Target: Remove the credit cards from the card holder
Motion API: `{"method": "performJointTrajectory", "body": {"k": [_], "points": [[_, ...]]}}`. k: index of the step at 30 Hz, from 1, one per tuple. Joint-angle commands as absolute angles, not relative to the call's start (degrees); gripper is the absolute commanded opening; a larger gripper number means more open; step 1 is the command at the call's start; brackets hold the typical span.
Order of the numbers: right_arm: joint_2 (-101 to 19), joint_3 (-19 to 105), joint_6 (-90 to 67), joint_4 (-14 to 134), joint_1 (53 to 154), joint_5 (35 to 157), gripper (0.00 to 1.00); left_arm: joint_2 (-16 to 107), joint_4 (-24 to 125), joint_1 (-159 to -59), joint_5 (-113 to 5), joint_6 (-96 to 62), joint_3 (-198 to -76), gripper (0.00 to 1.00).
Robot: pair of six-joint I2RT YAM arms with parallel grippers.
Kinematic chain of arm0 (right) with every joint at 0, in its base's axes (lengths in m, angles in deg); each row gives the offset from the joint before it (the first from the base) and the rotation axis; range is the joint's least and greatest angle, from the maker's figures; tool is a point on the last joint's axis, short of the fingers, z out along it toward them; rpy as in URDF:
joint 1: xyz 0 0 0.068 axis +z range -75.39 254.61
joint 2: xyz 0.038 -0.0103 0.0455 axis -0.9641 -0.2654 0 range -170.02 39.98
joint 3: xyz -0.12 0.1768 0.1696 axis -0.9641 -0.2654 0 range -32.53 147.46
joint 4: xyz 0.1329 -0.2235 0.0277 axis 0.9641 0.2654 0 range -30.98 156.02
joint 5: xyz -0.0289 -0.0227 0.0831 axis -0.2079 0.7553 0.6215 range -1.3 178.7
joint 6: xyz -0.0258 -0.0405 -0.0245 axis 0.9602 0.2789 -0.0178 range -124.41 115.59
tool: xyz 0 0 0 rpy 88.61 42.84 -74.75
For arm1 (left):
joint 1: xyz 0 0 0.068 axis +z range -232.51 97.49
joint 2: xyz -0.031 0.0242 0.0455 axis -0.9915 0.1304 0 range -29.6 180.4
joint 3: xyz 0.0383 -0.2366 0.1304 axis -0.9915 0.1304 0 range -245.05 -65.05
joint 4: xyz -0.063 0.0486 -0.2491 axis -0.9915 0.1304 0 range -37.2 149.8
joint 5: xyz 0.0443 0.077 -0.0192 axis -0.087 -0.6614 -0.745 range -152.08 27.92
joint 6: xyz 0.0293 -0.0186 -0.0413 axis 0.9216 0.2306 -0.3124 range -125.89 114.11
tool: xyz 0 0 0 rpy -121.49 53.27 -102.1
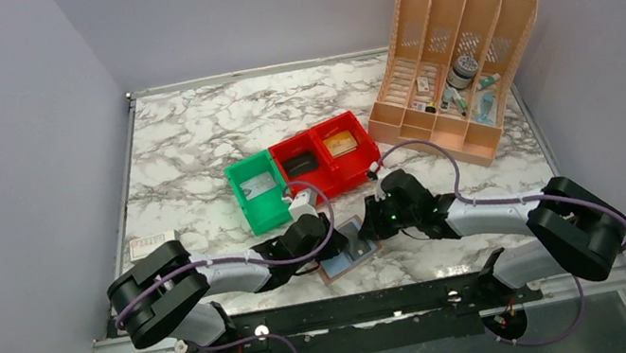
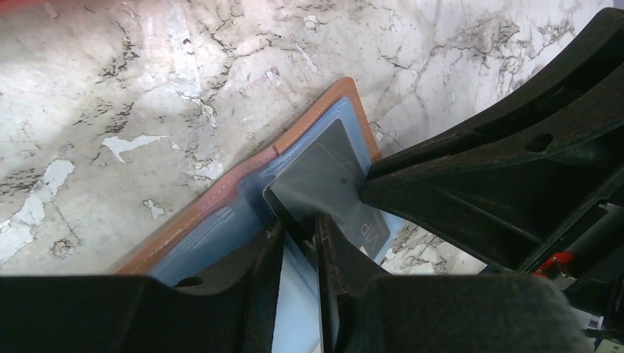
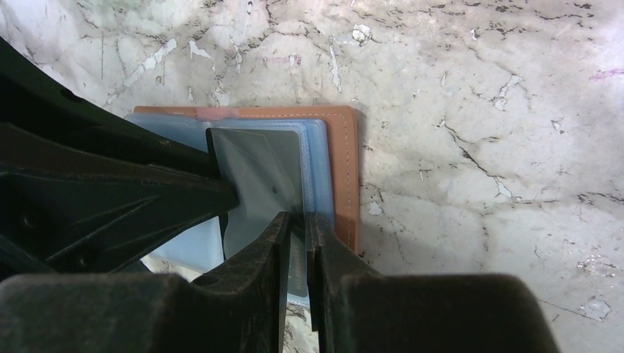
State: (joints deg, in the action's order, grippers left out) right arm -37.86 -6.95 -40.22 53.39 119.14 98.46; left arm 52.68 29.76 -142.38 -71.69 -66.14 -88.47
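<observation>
The fingers of the left gripper stand narrow at the bottom of the left wrist view. They stand slightly open at the side edge of the dark grey card, which sticks partway out of a blue-grey pocket of the card holder. The card holder lies flat on the marble table, its brown edge running from the lower left up to the middle of that frame. The right gripper is likewise narrow, at the bottom of the right wrist view. Its fingers close on the near edge of the pocket panel just right of the card, though how firmly they grip cannot be told. In the top view the card holder sits at lower centre, between the two grippers, which come close together over it. Higher in that frame stand a green bin and a red bin. A yellow-gold card lies in the red bin's right compartment.
</observation>
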Motion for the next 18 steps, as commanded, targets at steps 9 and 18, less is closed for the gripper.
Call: {"method": "performJointTrajectory", "body": {"k": [9,18], "points": [[-41.0,-10.3,-40.8,56.5,119.7,99.2,0.15,49.0,25.5,-146.1,-77.0,-75.6,-82.2,0.28],[-41.7,-10.4,-41.0,56.4,119.7,99.3,0.15,45.7,24.7,-147.2,-75.9,-76.5,-80.1,0.32]]}}
